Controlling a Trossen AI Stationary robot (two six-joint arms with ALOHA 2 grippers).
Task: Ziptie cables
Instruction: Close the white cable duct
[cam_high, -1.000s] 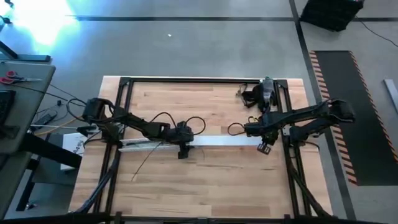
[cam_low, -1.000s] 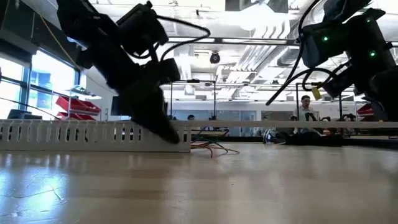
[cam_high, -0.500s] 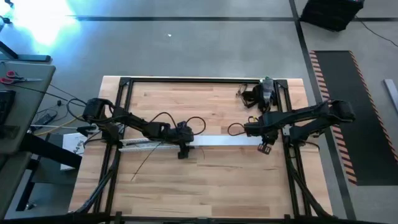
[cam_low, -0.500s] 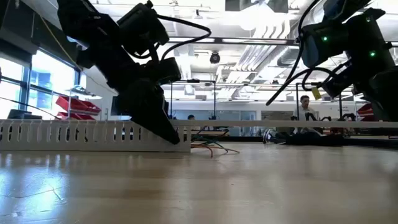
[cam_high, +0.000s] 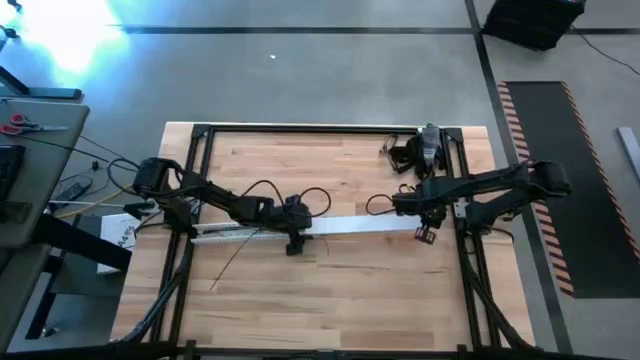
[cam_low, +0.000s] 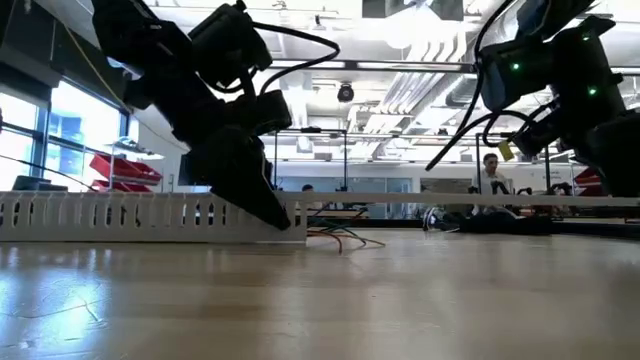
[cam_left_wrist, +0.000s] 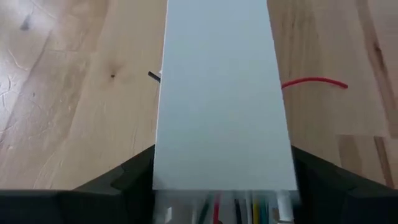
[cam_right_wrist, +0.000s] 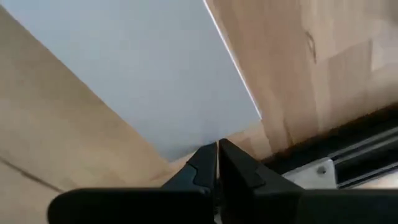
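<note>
Landmark: the white cover strip (cam_high: 365, 227), held up off the middle of the bench (cam_high: 330, 290).

1. Slotted channel (cam_high: 225, 233): runs off the strip's left end. We judge it the tray for the wiring.
2. Cables (cam_left_wrist: 239, 210): coloured ends show in the left wrist view just under the strip's near edge, inside the channel; more loose strands (cam_low: 340, 238) trail on the bench by the channel's end. No tie around them that we can see.
3. Left tool (cam_high: 294, 238): at the strip's left end, fingers (cam_left_wrist: 121, 180) spread either side of the strip; whether they press it we cannot tell. We judge it placed to steady that end.
4. Right tool (cam_high: 425, 236): at the strip's right end, fingers (cam_right_wrist: 205, 165) closed on the middle of the strip's end edge, holding the strip.
</note>
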